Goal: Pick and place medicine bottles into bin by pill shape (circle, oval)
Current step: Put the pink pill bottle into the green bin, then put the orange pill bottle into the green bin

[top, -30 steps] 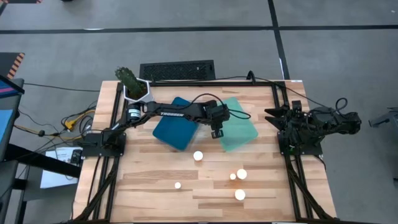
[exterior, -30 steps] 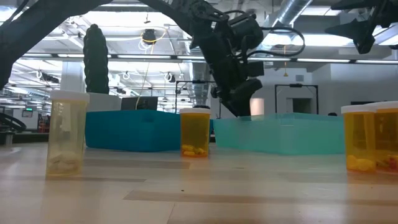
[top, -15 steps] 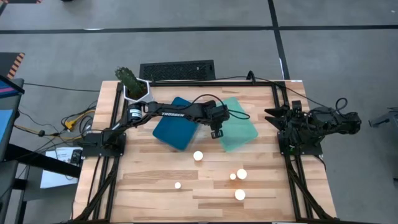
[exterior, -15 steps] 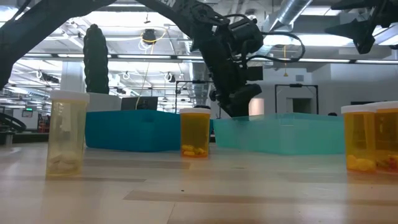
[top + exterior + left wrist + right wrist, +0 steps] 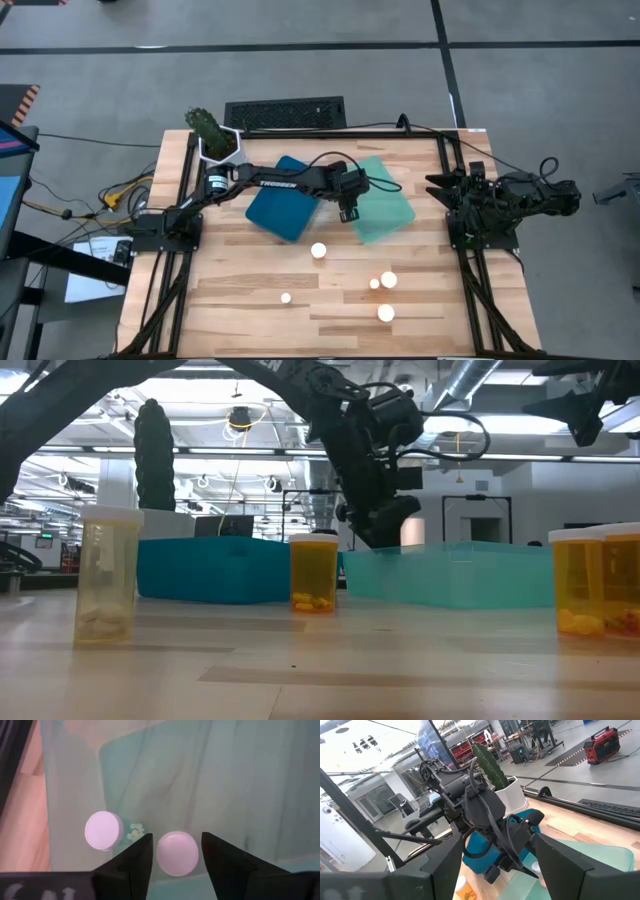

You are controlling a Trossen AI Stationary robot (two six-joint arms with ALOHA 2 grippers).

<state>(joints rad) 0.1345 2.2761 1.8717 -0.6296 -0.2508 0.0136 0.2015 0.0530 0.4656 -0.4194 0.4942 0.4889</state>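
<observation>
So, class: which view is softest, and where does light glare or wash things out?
Left wrist view: soft all over, the two white caps glow washed out in the green tray. Low view: bright ceiling lights glare behind the left arm's gripper. High view: even light.

The tabletop (image 5: 250,320) was of pale wooden planks and stood on a grey floor (image 5: 300,70) crossed by dark lines. A black ridged mat lay on the floor beyond its far edge, beside a white pot with a cactus (image 5: 213,135). Cables (image 5: 120,190) trailed off one side toward papers (image 5: 95,265) on the floor. Beyond the tabletop opened a bright industrial hall, with white ceiling ducts (image 5: 480,380), strip lights (image 5: 250,452) and a doorway (image 5: 480,520). A red machine (image 5: 605,742) stood on the hall floor among striped markings (image 5: 570,757).
</observation>
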